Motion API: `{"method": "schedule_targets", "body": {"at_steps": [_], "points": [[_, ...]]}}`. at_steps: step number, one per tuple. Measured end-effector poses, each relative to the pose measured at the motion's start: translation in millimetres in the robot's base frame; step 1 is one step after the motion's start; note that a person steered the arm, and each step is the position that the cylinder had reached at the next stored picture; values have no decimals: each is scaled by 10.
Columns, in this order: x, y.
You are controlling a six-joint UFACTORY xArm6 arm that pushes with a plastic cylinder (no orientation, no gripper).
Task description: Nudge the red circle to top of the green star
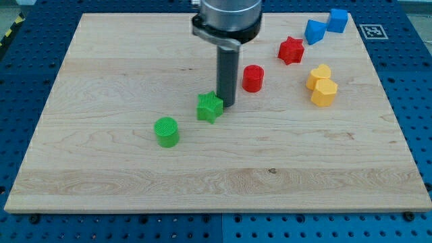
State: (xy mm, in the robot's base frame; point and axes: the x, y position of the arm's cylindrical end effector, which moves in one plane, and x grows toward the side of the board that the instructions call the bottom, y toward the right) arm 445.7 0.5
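No jaws are fitted, so no grip state applies; my tip (227, 105) is seen just beside the green ridged plastic star (209, 106), on its right. The red ridged plastic cylinder (252, 78) lies near, up-right on the wooden bench (101, 61). The star could be knocked by any leftward slide.

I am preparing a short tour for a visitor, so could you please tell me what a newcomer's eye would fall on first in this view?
First, the dark rod coming down from the view's top centre, with my tip right beside the green plastic star block, on its right. Next, the red plastic cylinder block just right of the rod, and a bright cluster at the view's upper right on the pale wooden board: a red star block, two blue blocks and two yellow blocks.
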Motion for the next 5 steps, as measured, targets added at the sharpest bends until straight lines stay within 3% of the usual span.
{"method": "schedule_targets", "body": {"at_steps": [2, 3, 4, 5], "points": [[106, -616], [-900, -924], [-1640, -896], [-1627, -113]]}}
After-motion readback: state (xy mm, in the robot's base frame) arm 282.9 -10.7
